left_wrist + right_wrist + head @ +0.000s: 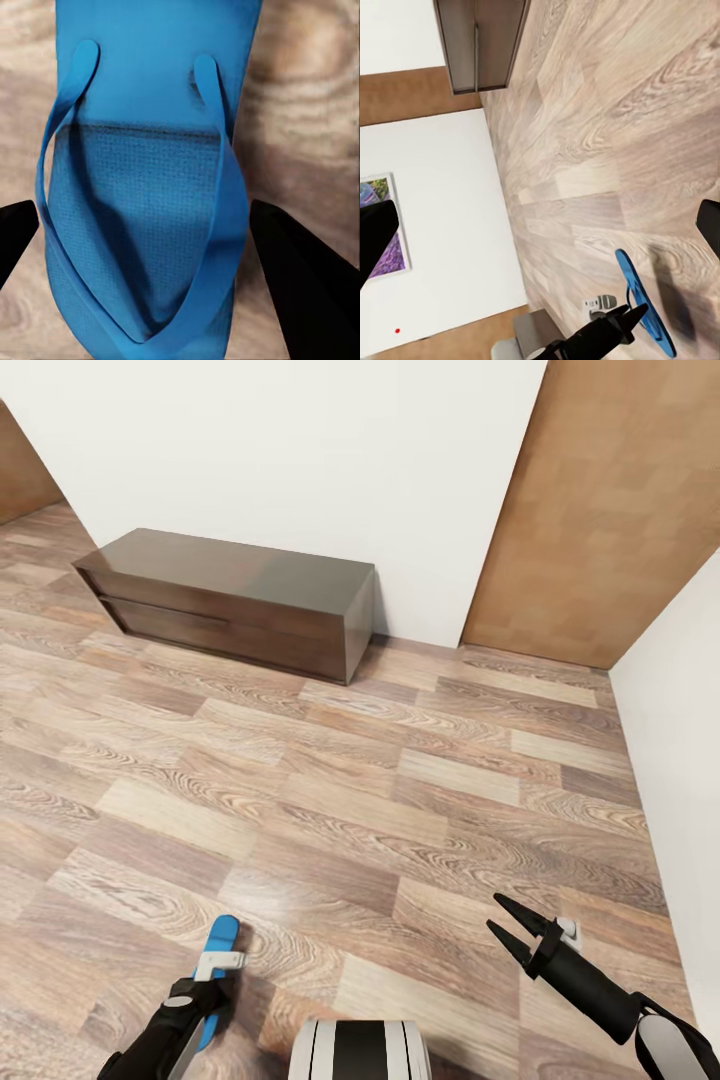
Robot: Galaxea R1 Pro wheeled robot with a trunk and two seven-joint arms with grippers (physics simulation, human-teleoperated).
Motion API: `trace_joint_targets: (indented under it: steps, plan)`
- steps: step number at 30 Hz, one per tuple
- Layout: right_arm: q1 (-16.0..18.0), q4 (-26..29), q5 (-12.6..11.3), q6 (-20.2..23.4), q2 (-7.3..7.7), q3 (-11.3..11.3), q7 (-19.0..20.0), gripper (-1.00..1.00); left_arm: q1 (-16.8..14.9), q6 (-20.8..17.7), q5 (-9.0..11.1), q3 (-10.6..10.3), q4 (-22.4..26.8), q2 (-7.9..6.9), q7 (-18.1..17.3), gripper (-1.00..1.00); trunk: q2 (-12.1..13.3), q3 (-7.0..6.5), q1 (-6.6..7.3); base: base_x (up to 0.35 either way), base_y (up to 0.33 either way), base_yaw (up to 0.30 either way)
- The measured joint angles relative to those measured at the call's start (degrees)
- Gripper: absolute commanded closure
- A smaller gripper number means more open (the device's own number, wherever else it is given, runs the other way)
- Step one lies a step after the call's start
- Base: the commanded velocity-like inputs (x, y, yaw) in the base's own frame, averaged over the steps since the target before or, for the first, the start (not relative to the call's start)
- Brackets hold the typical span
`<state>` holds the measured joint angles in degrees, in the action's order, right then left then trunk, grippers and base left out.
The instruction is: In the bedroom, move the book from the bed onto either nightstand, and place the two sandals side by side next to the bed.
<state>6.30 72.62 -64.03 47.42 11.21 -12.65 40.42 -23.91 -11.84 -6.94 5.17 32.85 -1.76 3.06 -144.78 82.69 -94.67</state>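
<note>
One bright blue sandal (223, 938) is in my left gripper (203, 1000), which is shut on it low at the near left. The left wrist view shows its sole and straps (142, 187) spanning the space between the two dark fingers (300, 277). From the right wrist camera, the sandal (639, 296) hangs edge-on above the floor over its shadow, with the left gripper (615, 326) on it. My right gripper (508, 928) stands open and empty at the near right. The book, the bed and the nightstand are out of view.
A long dark wooden cabinet (235, 600) with a wide drawer stands against the white wall ahead left. A brown wall panel (610, 510) lies ahead right, and a white wall (680, 740) closes the right side. Wood-plank floor (380, 800) stretches between. The lavender painting (382, 225) hangs on a wall.
</note>
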Motion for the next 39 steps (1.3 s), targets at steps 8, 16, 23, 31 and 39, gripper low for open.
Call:
trace_joint_targets:
  steps: [8, 16, 23, 31, 39]
  plan:
    - [0.00, -0.85, 0.52, 0.03, 0.13, 0.22, -0.08, -1.00, -0.01, -0.30, 0.82, 0.84, 5.51, 0.99, -0.44, 1.00, 0.11, -1.78, 0.21, 0.000, 0.000, 0.000]
    - [0.00, -10.46, 14.30, -0.61, 0.22, -0.34, -0.36, -1.00, 0.06, -1.94, 5.83, 1.86, 14.88, 0.82, -1.59, 1.00, 0.22, -3.55, 0.41, 0.000, 0.000, 0.000]
    - [0.00, -15.98, 18.30, -0.83, 1.09, -0.51, -0.56, -1.00, 0.10, -4.95, 6.27, 1.75, 16.83, -0.81, -14.81, 1.00, 0.31, -5.10, 0.59, 0.000, 0.000, 0.000]
    - [0.00, -18.56, 18.46, -0.96, 2.57, -0.62, -0.33, -1.00, 0.18, -5.29, 6.21, 2.88, 16.66, -6.78, -39.04, 1.00, 0.42, -6.87, 0.80, 0.000, 0.000, 0.000]
    - [0.00, -18.72, 18.54, -0.98, 2.60, -0.63, -0.54, -1.00, 0.19, -5.24, 6.13, 4.95, 16.66, -7.48, -40.82, 1.00, 0.52, -8.65, 1.00, 0.000, 0.000, 0.000]
